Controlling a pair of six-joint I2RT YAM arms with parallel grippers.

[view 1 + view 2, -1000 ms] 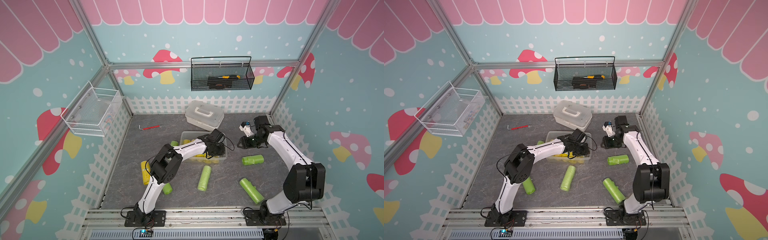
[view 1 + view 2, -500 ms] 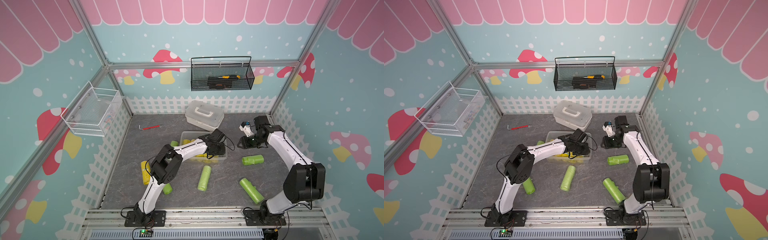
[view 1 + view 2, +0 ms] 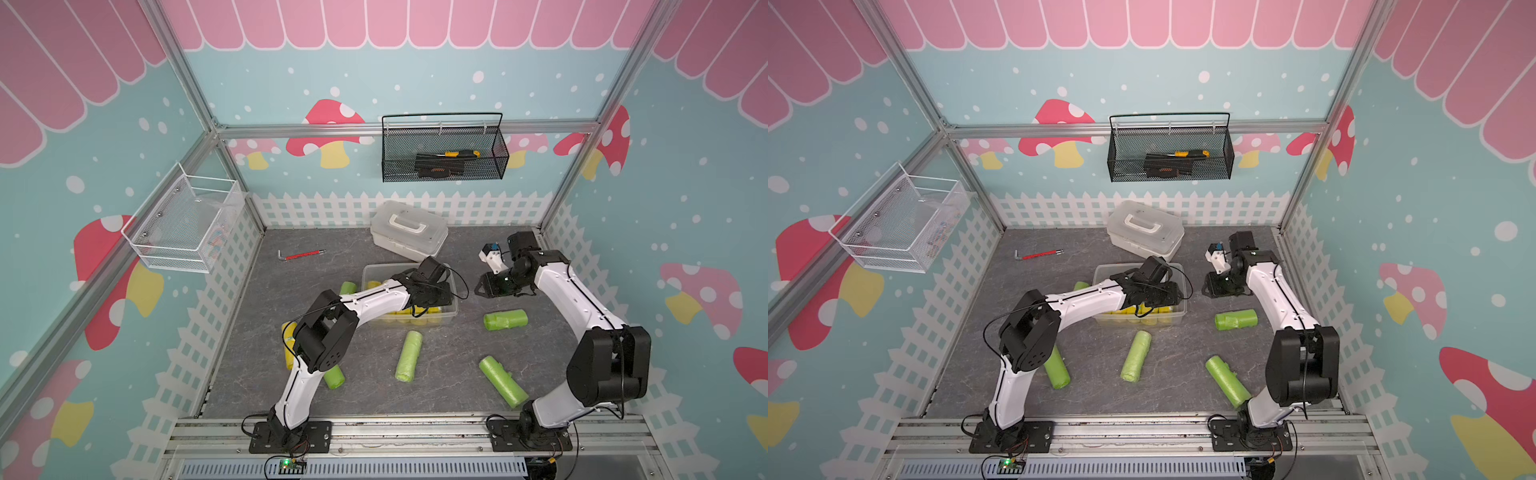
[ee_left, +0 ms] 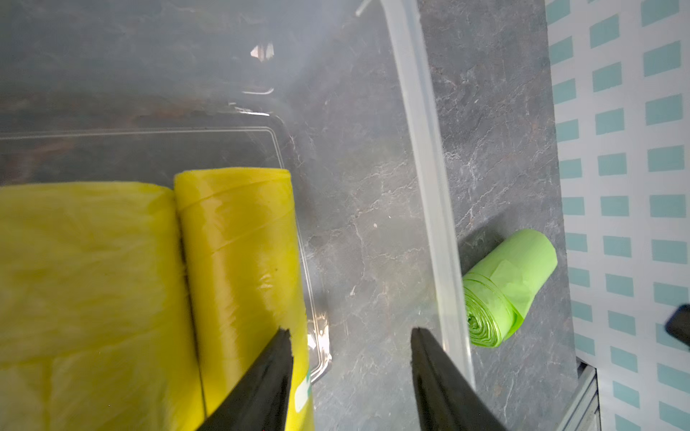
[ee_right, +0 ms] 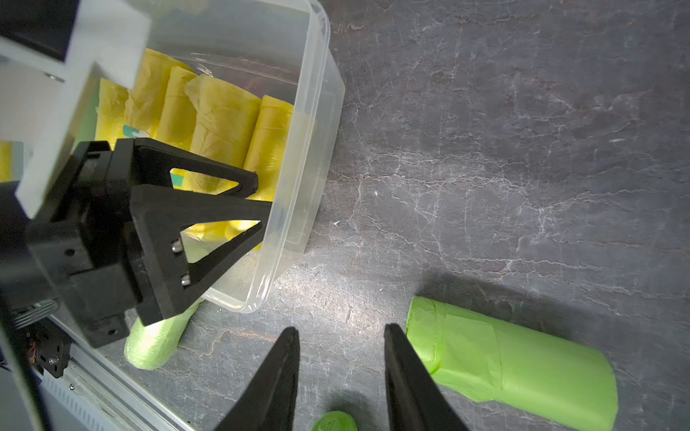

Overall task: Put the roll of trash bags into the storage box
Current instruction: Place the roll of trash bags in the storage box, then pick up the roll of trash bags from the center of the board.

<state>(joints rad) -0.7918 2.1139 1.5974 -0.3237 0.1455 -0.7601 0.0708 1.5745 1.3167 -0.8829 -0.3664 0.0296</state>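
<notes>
The yellow roll [image 4: 239, 242] lies in the storage box [image 4: 422, 149], under the open, empty left gripper [image 4: 350, 332]. A crooked lift could bump the box or drag it out. The right gripper [image 5: 339, 330] is narrow, empty

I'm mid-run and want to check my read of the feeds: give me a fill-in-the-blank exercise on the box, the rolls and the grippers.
The rolls inside the storage box are coloured ___.
The left gripper hangs over the storage box with nothing between its jaws, which are ___.
The roll lying loose beside the right gripper is coloured ___.
Missing words: yellow; open; green.
</notes>
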